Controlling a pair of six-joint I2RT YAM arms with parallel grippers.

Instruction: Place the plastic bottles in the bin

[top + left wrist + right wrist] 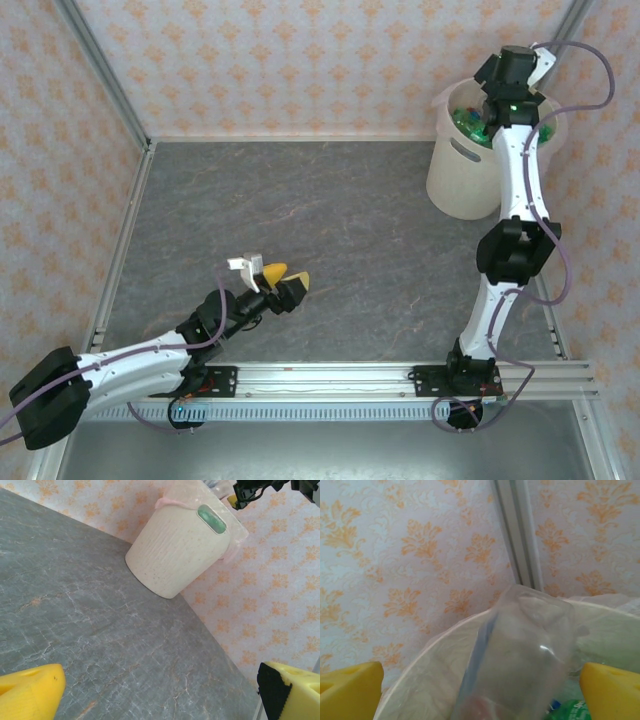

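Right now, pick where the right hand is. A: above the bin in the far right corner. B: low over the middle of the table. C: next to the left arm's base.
A: the right hand hovers over the bin rim, with a clear plastic bottle between its spread fingers.

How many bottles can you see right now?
2 for sure: a clear bottle between the fingers of the open right gripper above the bin, and a green bottle inside it. More may be hidden in the bin.
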